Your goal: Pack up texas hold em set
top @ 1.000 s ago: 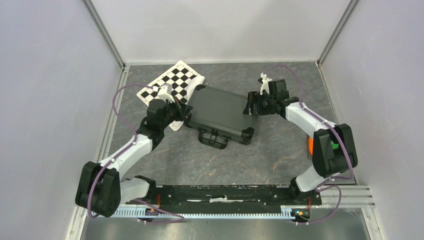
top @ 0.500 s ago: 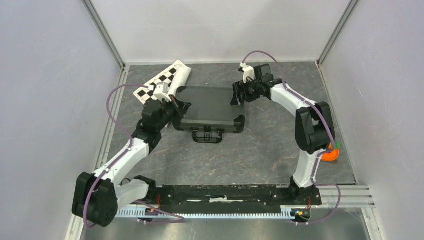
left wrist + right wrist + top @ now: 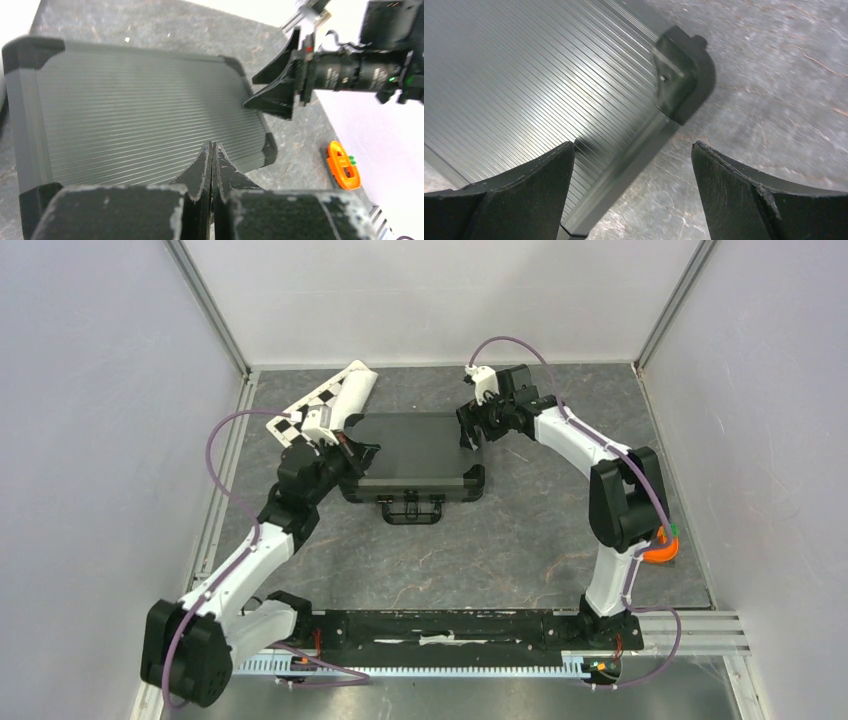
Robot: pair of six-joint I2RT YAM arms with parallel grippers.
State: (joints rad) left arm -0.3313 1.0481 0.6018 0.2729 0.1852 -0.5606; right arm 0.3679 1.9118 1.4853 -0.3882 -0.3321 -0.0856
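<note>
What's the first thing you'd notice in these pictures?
A closed black case lies in the middle of the table. The left gripper, shut, is at its left end; the right gripper, open, is at its far right corner. A black-and-white checkered board pokes out behind it.

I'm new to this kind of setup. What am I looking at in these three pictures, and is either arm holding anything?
Two robot arms are bolted to a table. The overhead view shows both; the other two come from cameras on each wrist. A closed black case lies flat, its handle toward the arms. A checkered board is at the far left, an orange object at the right. The left hand is shut and empty at the case's left side; the right hand is open by its far right corner. Nothing is held.
</note>
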